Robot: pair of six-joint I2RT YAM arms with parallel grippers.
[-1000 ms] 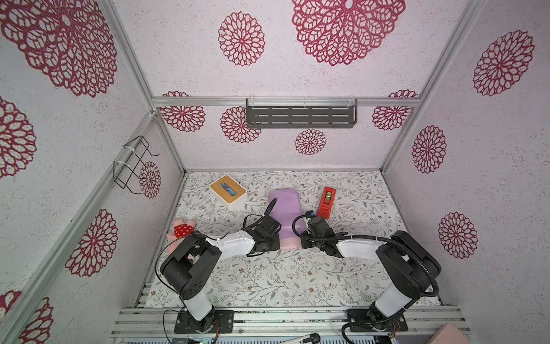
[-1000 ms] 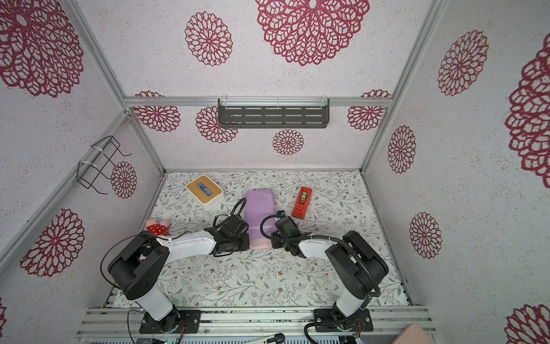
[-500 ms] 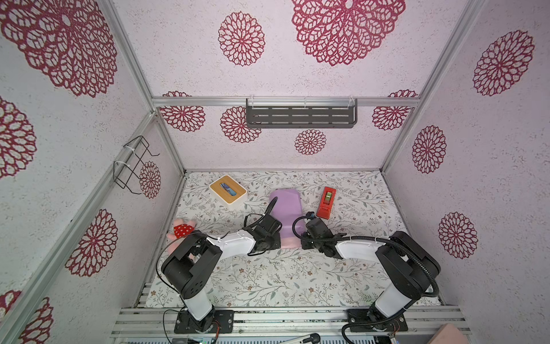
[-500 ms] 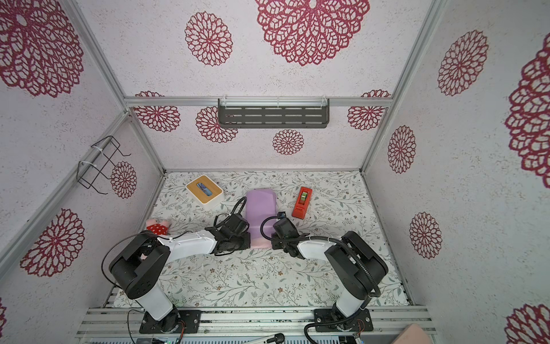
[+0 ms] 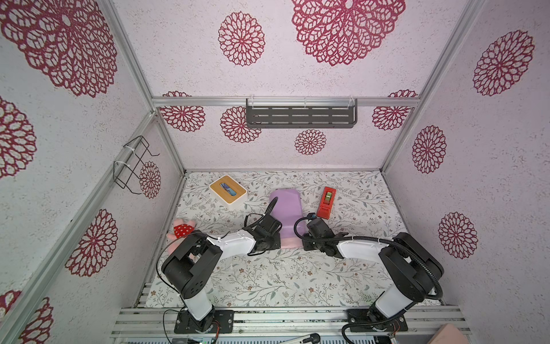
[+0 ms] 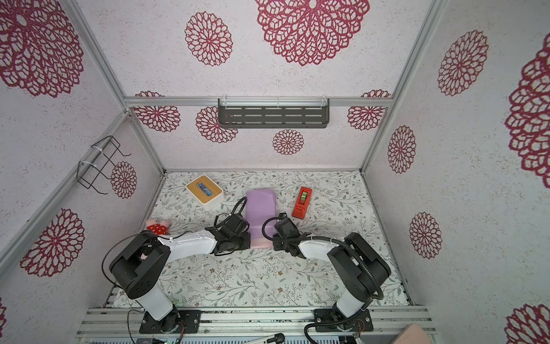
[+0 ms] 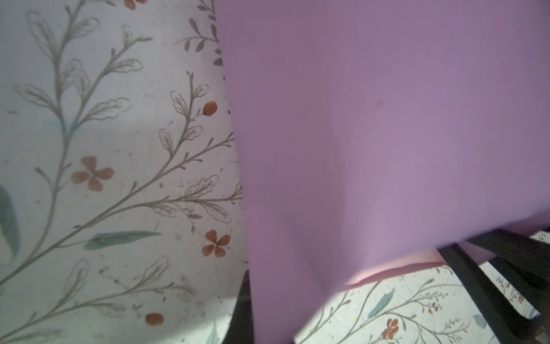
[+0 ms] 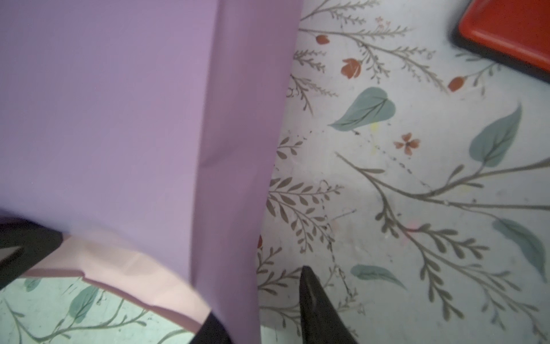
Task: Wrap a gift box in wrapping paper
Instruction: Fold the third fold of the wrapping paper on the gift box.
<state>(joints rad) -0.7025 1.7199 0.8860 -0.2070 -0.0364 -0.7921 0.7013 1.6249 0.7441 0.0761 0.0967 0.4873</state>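
the paper (image 5: 286,208) is lying mid-table, its long axis running front to back, with the box hidden, likely under it. the left gripper (image 5: 276,240) is pinching its near left corner. the right gripper (image 5: 305,242) is standing open around the near right edge.

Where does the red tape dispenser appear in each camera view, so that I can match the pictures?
Both top views: the red tape dispenser lies toward the back of the table, right of the wrapping paper.
Left wrist: not in it.
Right wrist: only its red corner shows, apart from the paper.
Shared landmark: the lilac wrapping paper, in all four views.
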